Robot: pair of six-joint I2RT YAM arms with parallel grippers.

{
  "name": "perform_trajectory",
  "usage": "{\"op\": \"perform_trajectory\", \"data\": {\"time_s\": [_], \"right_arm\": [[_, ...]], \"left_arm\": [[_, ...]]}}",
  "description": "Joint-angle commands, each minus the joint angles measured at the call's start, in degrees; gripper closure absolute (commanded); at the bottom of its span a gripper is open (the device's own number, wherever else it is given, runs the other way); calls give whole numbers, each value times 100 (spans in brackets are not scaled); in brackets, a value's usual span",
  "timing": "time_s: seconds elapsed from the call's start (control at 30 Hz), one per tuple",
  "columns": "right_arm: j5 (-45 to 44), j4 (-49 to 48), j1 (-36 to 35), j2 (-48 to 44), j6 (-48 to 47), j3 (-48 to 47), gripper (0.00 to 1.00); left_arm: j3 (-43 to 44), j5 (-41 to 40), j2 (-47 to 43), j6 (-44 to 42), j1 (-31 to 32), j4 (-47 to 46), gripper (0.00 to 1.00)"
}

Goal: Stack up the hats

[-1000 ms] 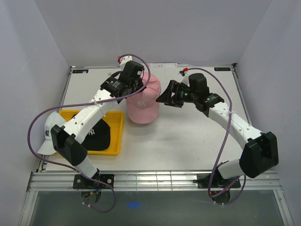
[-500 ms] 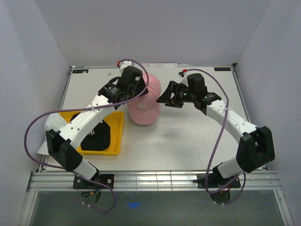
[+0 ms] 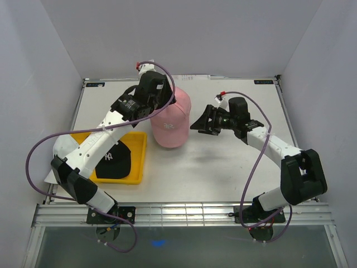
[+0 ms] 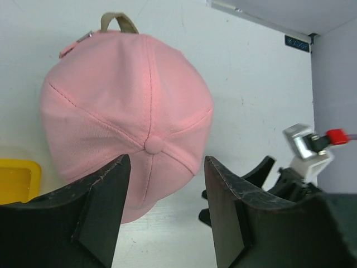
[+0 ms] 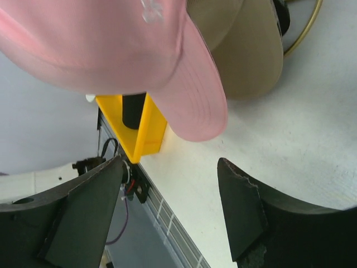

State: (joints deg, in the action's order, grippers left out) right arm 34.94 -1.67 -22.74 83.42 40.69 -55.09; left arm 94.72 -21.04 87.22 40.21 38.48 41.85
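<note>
Hovering over pink cap (image 4: 122,106): left gripper (image 4: 165,162), jaws spread wide, empty. Pink cap sits mid-table atop tan cap (image 5: 245,56), apparently nested. Right gripper (image 5: 170,164) beside its brim, also wide, empty.

Cap (image 3: 113,159) in tray (image 3: 140,159), left of stack (image 3: 170,124)

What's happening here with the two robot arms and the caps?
The arms are stacking caps. The pink cap sits on top of a tan cap at mid-table. The left gripper hovers open right above the pink cap's crown, holding nothing. The right gripper, also open and empty, hangs beside the stack. A black cap lies in the yellow tray, not yet stacked.
</note>
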Motion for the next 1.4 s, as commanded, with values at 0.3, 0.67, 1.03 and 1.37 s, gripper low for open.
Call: {"op": "perform_trajectory", "data": {"time_s": [0.3, 0.67, 1.03, 1.37], "right_arm": [[997, -2943, -125, 96, 809, 1553, 24], [628, -4216, -310, 587, 1099, 2055, 19], [286, -5851, -670, 1501, 1924, 2169, 15], [-189, -6697, -758, 2064, 2470, 2143, 18]], "left_arm": [[1847, -462, 1006, -1207, 28, 350, 31], [2560, -656, 1772, -1524, 19, 614, 29], [2552, -524, 1904, -1568, -95, 737, 29], [2446, -331, 1921, -1568, -174, 746, 29]]}}
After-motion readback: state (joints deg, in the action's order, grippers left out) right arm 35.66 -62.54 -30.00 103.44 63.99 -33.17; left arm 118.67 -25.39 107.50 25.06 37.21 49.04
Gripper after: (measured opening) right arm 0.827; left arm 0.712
